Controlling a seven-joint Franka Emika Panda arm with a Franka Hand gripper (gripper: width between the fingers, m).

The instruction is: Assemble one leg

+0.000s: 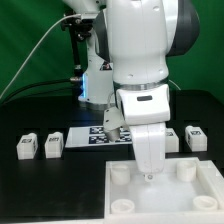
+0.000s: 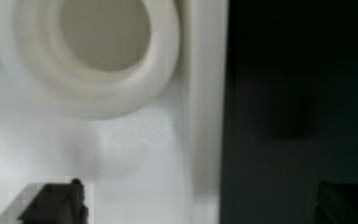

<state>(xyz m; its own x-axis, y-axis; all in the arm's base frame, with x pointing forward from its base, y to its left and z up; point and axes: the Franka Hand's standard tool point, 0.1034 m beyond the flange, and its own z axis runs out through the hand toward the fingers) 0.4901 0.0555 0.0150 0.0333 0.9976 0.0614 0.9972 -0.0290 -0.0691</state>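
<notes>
Two legs (image 1: 25,147) (image 1: 53,145), small white blocks with marker tags, stand on the black table at the exterior view's left. Two more legs stand at the right. My gripper (image 1: 150,176) hangs low over the large white panel (image 1: 200,205) with its round corner sockets. In the wrist view the gripper (image 2: 199,205) is open and empty. One dark fingertip (image 2: 55,203) is over the panel (image 2: 87,150) and the other is over the dark table beyond the panel's edge. A round socket (image 2: 87,45) lies just ahead of the fingers.
The marker board (image 1: 95,136) lies flat on the table behind the panel, partly hidden by the arm. The arm's white body blocks the middle of the exterior view. The black table (image 2: 300,100) runs along the panel's edge.
</notes>
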